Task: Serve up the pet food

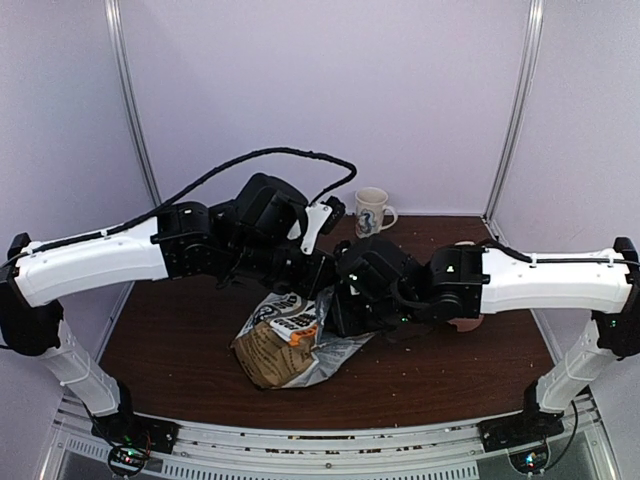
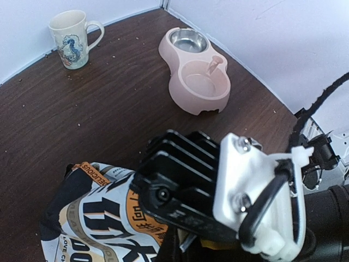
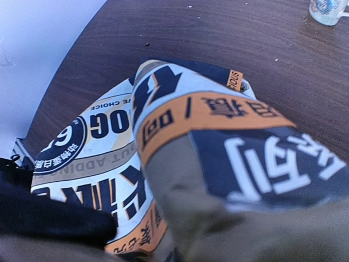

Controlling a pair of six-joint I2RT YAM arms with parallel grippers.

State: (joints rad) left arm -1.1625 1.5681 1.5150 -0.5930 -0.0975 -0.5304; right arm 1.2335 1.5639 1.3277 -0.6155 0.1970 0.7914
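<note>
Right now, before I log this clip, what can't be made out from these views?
The pet food: none visible in any view; the bag encloses it.
The left hand and right hand: open or shut unclear; they overlap in the top view, and the bag fills the right wrist view.
The pink bowl: mostly hidden behind the right arm in the top view.

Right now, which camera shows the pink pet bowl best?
Left wrist view: the pink double bowl is whole and unobstructed. From above, the right arm hides nearly all of it; the right wrist view misses it.
</note>
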